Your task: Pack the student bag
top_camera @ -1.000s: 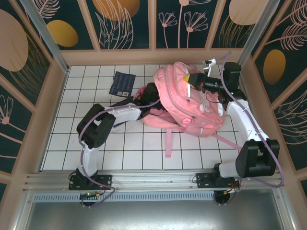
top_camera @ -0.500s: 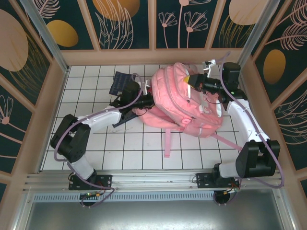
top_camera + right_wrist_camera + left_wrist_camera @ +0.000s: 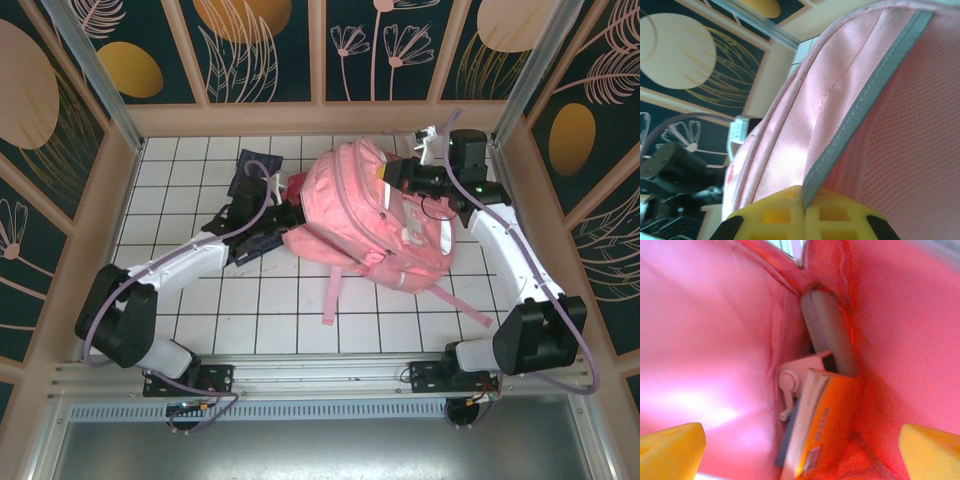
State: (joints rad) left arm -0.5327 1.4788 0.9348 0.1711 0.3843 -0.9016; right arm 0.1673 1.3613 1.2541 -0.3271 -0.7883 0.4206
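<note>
White tiled table (floral-panelled walls) bears the student bag, right tool clamping it, left tool agape.

Bright even overhead light, soft shadows, left wrist view blurred with pink glare, close fabric soft-focused

On tiled table: student bag, booklet
</note>
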